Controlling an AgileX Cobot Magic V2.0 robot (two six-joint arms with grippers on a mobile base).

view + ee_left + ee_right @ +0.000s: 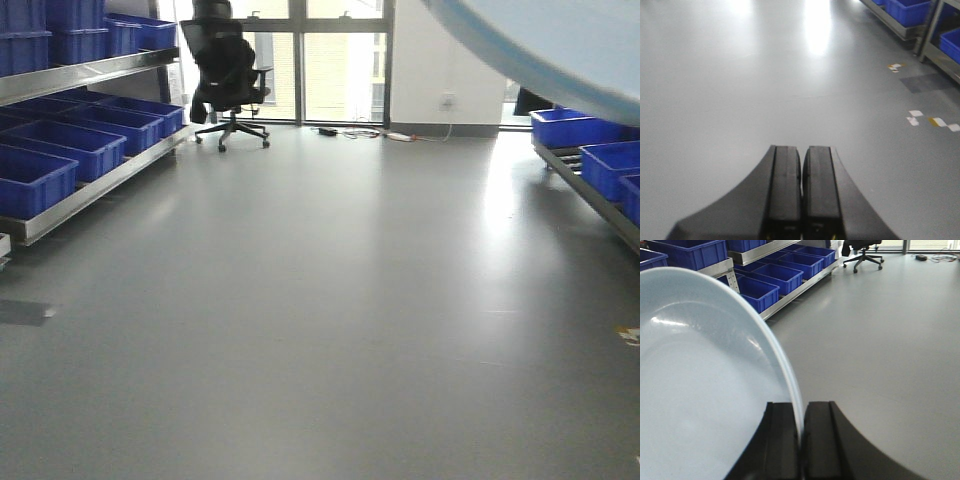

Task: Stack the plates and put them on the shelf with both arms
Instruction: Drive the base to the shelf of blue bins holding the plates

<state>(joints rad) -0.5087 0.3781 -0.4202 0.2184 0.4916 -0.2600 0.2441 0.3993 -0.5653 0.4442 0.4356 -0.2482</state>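
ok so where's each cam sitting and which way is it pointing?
Exterior front-facing: looks level across grey floor to office chair and windows, blue crates both sides; no robot body, just the plate edge top right.
Left wrist-mounted: behind the left pincer, shut, empty, aimed at taped floor.
Right wrist-mounted: behind the right pincer, shut on the plate rim, facing crates and chair.
Shared: front and right wrist both show plate, chair, crates.

Daylight comes through the tall windows point(320, 60) behind the office chair point(230, 75), which reads as a near-black silhouette. The grey floor point(320, 300) is evenly bright with a soft sheen, and well right of the chair a patch burns out white. The left wrist view shows similar white glare on the far floor. Close to the right wrist lens, the plate point(700, 390) is soft, its rim blurred, with small highlights.
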